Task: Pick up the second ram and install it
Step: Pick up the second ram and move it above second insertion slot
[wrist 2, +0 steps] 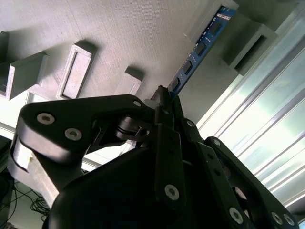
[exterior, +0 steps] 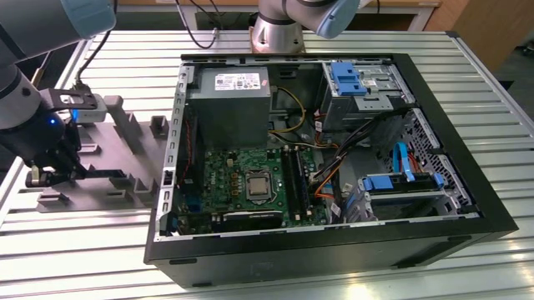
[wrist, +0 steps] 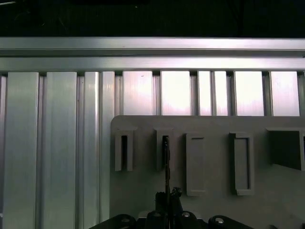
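Observation:
The second ram [wrist 2: 199,46] is a thin blue-green strip with black chips, and it lies along the gray fixture [wrist 2: 119,33]. My gripper [wrist 2: 164,98] is shut on its near end. The first wrist view shows the ram [wrist: 167,164] edge-on as a dark line. It runs from my gripper [wrist: 167,198] to a slotted block of the fixture [wrist: 214,162]. In the exterior view my gripper [exterior: 74,173] is low over the fixture [exterior: 125,140] at the exterior view's left. There the ram [exterior: 104,172] sticks out toward the computer case.
An open black computer case [exterior: 334,253] lies in the middle of the slatted metal table [exterior: 67,262]. Inside it are the green motherboard [exterior: 225,172], a gray power supply [exterior: 229,100], cables and blue drive brackets [exterior: 401,181]. Upright blocks stand on the fixture around the ram.

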Robot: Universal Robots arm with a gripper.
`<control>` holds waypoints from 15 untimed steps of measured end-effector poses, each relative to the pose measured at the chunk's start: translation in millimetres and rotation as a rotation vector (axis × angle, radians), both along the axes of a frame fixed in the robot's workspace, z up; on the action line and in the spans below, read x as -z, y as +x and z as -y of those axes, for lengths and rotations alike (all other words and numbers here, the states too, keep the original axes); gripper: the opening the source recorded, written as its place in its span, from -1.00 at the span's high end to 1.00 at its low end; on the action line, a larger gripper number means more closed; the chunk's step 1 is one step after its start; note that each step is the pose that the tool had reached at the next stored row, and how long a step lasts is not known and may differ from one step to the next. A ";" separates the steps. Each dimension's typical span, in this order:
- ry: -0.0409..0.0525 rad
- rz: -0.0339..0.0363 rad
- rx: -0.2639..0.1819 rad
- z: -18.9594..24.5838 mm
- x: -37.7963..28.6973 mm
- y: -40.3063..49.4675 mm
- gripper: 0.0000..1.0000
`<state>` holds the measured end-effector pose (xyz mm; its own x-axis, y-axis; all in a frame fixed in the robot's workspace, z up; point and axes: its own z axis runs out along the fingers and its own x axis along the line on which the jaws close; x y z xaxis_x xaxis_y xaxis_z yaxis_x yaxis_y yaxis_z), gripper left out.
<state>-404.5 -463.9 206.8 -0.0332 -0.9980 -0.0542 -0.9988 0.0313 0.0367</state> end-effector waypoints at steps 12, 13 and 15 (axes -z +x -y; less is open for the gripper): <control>0.0001 0.0002 0.000 0.0 -10.9 0.0 0.73; 0.0002 0.0003 0.000 0.0 -11.8 0.1 0.73; 0.0001 0.0001 0.000 -0.1 -13.8 0.0 0.73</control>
